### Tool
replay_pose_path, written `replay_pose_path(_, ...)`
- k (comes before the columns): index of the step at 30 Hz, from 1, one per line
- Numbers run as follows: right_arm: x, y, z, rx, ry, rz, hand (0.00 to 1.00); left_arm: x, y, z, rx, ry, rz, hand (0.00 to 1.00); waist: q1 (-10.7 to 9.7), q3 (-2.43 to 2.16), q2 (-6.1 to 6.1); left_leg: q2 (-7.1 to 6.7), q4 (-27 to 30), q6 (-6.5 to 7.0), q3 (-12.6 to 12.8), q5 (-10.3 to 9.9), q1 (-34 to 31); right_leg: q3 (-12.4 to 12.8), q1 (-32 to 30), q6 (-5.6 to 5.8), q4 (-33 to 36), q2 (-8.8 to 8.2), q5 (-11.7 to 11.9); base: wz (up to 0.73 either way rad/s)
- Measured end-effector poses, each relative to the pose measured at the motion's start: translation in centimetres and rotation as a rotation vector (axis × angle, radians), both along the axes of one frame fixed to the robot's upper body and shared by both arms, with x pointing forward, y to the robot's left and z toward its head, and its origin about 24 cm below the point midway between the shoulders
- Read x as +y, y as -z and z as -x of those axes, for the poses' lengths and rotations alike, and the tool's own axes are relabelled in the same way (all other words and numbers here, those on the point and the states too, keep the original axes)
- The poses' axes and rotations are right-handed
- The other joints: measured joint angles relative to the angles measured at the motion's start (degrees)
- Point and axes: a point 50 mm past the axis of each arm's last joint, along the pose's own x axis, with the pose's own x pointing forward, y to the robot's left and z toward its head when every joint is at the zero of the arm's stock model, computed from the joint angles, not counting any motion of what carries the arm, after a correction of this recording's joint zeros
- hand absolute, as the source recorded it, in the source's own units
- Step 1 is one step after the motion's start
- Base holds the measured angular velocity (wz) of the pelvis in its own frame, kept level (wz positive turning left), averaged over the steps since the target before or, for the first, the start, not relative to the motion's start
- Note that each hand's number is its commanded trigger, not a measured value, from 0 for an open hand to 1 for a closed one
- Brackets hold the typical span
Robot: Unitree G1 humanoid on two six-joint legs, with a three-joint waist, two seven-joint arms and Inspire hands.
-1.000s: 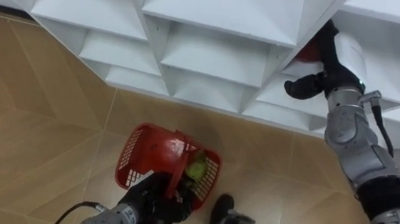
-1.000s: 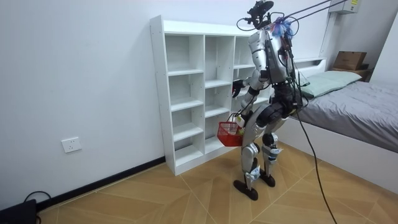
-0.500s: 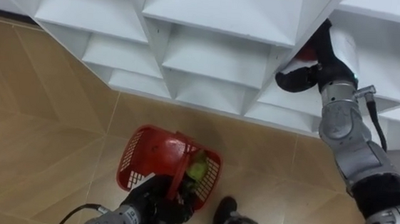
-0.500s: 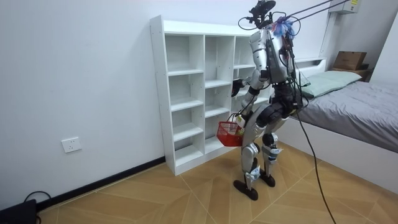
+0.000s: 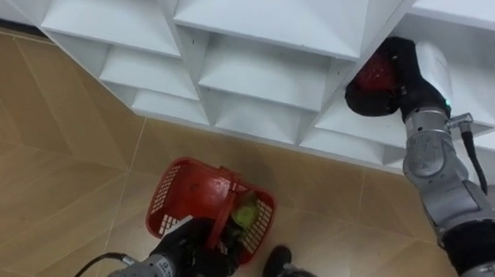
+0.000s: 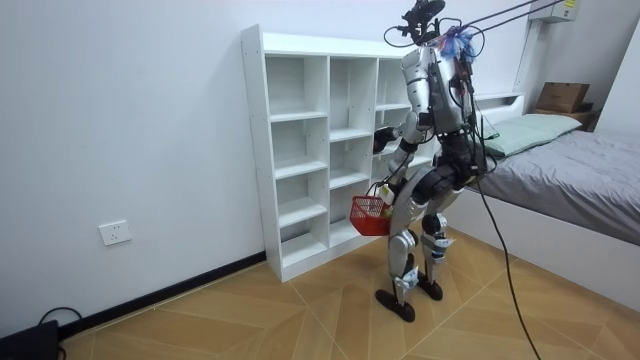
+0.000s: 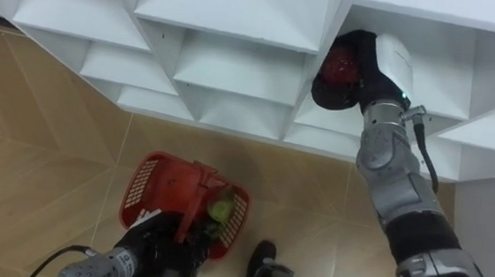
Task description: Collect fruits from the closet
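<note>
My right hand point(image 5: 402, 81) is up at the front edge of a compartment in the white closet point(image 5: 266, 16), with its dark fingers closing round a red fruit point(image 5: 375, 72). The same red fruit point(image 7: 338, 64) and right hand point(image 7: 369, 79) appear in the right eye view. Low in front of me hangs a red mesh basket point(image 5: 169, 210), and my left hand point(image 5: 187, 252) is shut on its handle. A green fruit point(image 5: 246, 214) lies in the basket. In the room view I stand close in front of the closet point(image 6: 320, 150), basket point(image 6: 367, 213) at knee height.
The closet's other compartments in view hold nothing. Wooden floor point(image 5: 44, 140) lies below the closet to my left. In the room view a bed point(image 6: 560, 170) stands behind me at the right, and a wall socket point(image 6: 114, 233) is at the left.
My right hand's fingers and thumb are closing round the red fruit, which now shows more clearly at the compartment's edge. The basket and left hand have stayed put.
</note>
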Motion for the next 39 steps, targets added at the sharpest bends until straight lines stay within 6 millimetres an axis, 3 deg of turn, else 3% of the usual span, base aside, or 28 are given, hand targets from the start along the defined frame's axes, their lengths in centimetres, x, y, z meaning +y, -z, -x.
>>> replay_pose_path(13, -0.3, 0.3, 0.0, 0.022, 0.010, -0.036, 1.00, -0.1, -0.1, -0.1, -0.004, -0.001, 0.000, 1.00, 0.00, -0.01, -0.01, 0.04, -0.07, 0.00, -0.12, 0.00, 0.08, -0.26, 0.31, 0.01, -0.33, 0.04, 0.03, 0.00)
replay_pose_path(18, -0.3, 0.9, 0.1, 0.050, 0.016, -0.053, 1.00, -0.2, -0.1, -0.1, -0.005, -0.002, 0.005, 1.00, 0.07, -0.16, 0.09, 0.42, -0.10, 0.00, -0.33, 0.00, 0.72, -0.89, 2.16, 0.14, -2.44, 0.86, 0.79, 0.00)
replay_pose_path(26, -0.4, 2.0, 0.4, 0.102, 0.042, -0.184, 1.00, -0.2, -0.2, -0.3, -0.010, -0.001, 0.006, 1.00, -0.06, -0.23, 0.19, 0.81, -0.46, 0.01, -0.35, 0.00, 1.57, -1.27, 3.49, 0.22, -3.47, 1.07, 1.08, 0.00)
replay_pose_path(30, -0.1, 2.3, 0.6, 0.125, 0.018, -0.217, 1.00, -0.1, -0.2, -0.3, -0.007, -0.021, 0.020, 1.00, 0.17, -0.46, 0.45, 1.27, -0.90, 0.00, -0.02, 0.00, 2.19, -0.61, 3.89, 0.15, -4.36, 1.65, 1.64, -0.11)
replay_pose_path(39, 1.2, 4.9, 3.1, 0.239, -0.076, -0.346, 1.00, 0.7, -0.1, -0.3, 0.005, -0.105, 0.062, 1.00, -0.22, -1.10, 1.40, 1.39, -2.37, 0.00, 1.90, 0.02, 5.15, 0.74, 5.78, 0.36, -5.11, 1.81, 1.87, -0.08)
